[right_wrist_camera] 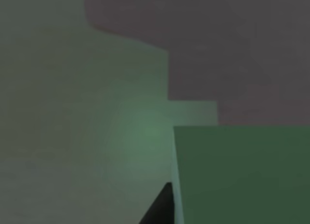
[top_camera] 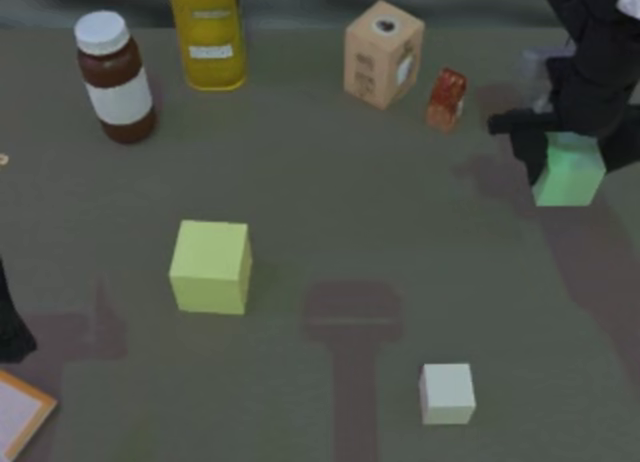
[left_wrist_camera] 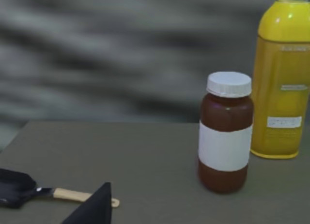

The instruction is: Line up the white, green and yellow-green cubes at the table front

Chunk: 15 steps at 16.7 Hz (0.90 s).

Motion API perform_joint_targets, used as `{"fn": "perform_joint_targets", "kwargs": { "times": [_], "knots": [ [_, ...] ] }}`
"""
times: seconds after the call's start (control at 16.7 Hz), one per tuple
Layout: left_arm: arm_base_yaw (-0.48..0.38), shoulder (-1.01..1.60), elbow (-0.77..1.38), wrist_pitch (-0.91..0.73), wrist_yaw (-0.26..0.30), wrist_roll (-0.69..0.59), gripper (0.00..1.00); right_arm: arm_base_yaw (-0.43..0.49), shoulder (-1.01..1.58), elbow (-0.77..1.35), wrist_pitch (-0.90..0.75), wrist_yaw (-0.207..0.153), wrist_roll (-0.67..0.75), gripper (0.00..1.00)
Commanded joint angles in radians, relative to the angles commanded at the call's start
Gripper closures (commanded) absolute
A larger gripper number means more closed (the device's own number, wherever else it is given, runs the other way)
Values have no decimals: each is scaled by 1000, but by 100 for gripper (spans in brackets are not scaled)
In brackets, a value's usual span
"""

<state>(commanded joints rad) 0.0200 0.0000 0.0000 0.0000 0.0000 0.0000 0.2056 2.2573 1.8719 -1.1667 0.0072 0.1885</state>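
The mint green cube (top_camera: 570,174) is at the table's right side, with my right gripper (top_camera: 562,147) coming down over it from the back right corner. In the right wrist view the green cube (right_wrist_camera: 242,175) fills the near corner, and a dark finger (right_wrist_camera: 162,207) lies flat against its side. I cannot tell whether it is lifted off the table (top_camera: 330,202). The large yellow-green cube (top_camera: 211,267) rests left of centre. The small white cube (top_camera: 447,393) is at the front right. My left gripper (top_camera: 10,332) is parked at the left edge, open, with one finger (left_wrist_camera: 97,207) showing.
Along the back stand a brown jar with a white lid (top_camera: 115,77), a yellow bottle (top_camera: 207,32), a tan carton (top_camera: 383,54) and a small red packet (top_camera: 447,98). A black scoop with a wooden handle (left_wrist_camera: 29,190) lies far left. An orange-edged flat object (top_camera: 15,412) fills the front left corner.
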Motion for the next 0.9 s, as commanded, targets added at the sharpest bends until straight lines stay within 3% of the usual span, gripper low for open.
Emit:
{"fn": "perform_joint_targets", "kwargs": {
  "times": [0.18, 0.36, 0.9],
  "knots": [
    [0, 0, 0, 0, 0, 0, 0, -3, 3, -3, 3, 0, 4, 100],
    [0, 0, 0, 0, 0, 0, 0, 65, -25, -37, 9, 1, 73, 100],
    [0, 0, 0, 0, 0, 0, 0, 575, -240, -320, 56, 4, 598, 100]
  ]
}}
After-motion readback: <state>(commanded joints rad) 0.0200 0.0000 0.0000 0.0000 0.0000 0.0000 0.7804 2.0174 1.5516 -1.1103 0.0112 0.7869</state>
